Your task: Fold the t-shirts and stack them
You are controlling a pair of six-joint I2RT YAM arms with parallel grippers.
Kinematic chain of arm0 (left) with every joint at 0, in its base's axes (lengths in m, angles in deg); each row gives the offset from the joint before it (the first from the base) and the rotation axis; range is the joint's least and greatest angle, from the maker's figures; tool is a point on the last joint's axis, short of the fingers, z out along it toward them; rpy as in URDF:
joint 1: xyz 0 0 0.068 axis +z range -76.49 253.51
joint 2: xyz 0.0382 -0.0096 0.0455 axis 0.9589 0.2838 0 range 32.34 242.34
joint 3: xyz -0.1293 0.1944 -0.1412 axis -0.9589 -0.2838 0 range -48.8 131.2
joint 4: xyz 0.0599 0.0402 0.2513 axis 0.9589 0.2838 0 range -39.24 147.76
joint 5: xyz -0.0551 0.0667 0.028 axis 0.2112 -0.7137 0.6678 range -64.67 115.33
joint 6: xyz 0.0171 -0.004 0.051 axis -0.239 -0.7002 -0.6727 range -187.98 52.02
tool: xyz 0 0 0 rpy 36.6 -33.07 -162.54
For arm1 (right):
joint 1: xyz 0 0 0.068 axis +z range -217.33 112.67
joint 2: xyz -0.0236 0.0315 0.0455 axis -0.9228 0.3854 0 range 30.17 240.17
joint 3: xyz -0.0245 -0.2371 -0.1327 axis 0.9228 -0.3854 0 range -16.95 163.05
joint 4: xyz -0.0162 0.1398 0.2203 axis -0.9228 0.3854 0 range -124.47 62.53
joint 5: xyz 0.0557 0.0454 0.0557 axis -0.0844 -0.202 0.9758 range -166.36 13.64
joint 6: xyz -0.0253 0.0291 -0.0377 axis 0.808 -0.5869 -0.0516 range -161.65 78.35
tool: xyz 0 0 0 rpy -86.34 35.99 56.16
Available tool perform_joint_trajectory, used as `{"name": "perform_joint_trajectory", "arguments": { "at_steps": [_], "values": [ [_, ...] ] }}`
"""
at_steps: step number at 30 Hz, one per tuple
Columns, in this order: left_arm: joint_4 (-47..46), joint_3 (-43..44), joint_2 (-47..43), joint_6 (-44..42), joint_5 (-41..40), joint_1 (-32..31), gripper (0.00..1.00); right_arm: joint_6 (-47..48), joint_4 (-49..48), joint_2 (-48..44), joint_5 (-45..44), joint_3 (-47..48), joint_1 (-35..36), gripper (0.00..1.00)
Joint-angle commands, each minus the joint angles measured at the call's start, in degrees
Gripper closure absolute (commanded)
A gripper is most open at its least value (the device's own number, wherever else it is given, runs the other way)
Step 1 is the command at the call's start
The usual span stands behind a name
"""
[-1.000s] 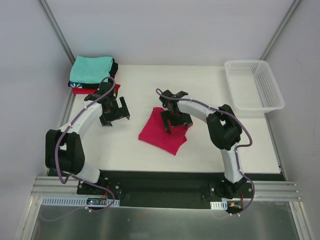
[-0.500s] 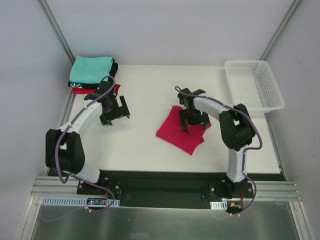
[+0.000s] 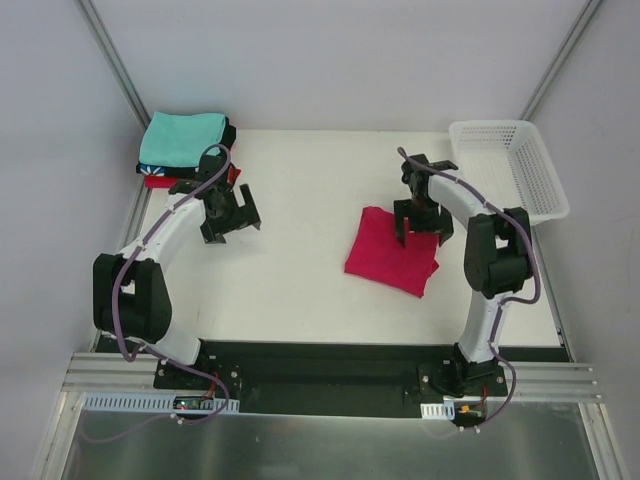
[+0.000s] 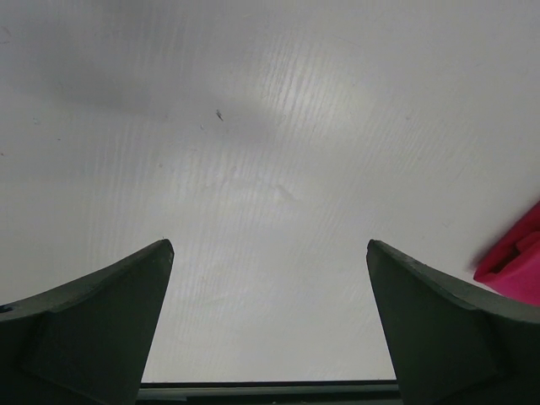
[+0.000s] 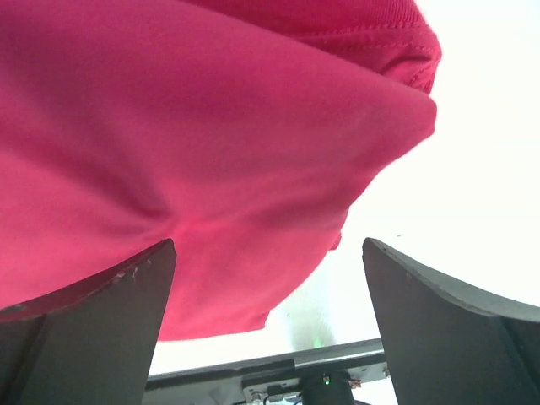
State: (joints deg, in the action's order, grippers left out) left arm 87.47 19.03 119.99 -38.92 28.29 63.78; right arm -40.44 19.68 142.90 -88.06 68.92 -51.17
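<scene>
Inspecting with my right hand (image 3: 421, 216) spread wide, gripping nothing, above the crimson-pink t-shirt (image 3: 388, 258) (soft, light, limp cloth), I judge a pinch on its layered folded edge safest.

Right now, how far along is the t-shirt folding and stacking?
Done: the teal t-shirt, black t-shirt and red t-shirt sit folded in a pile at the far left corner. In hand: the crimson-pink t-shirt lies folded right of centre, the right gripper open on its far edge; the left gripper hangs open over bare table. Left: putting that shirt on the pile.
</scene>
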Motion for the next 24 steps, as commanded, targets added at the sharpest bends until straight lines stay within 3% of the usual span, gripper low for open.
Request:
{"name": "perform_joint_trajectory", "arguments": {
  "at_steps": [1, 5, 9, 16, 24],
  "values": [
    [1.3, 4.0, 0.9, -1.3, 0.6, 0.6, 0.01, 2.0, 4.5, -10.1, 6.2, 5.3, 1.1, 0.04],
    [1.5, 11.5, 3.0, -2.3, 2.8, 1.4, 0.01, 1.6, 6.8, -15.6, 7.8, 7.3, 2.2, 0.04],
    [4.3, 21.4, 6.3, -2.7, -2.4, 1.7, 0.01, 0.4, 6.1, -21.6, 10.5, 5.6, 3.3, 0.04],
    [2.4, 32.2, 12.8, -3.7, -14.1, 4.7, 0.01, -2.6, -2.3, -32.7, 22.7, -8.1, 4.4, 0.04],
    [-7.6, 41.0, 23.8, -7.1, -11.7, 9.4, 0.01, -4.3, -7.0, -40.5, 27.8, -17.0, 6.6, 0.04]
  ]
}}
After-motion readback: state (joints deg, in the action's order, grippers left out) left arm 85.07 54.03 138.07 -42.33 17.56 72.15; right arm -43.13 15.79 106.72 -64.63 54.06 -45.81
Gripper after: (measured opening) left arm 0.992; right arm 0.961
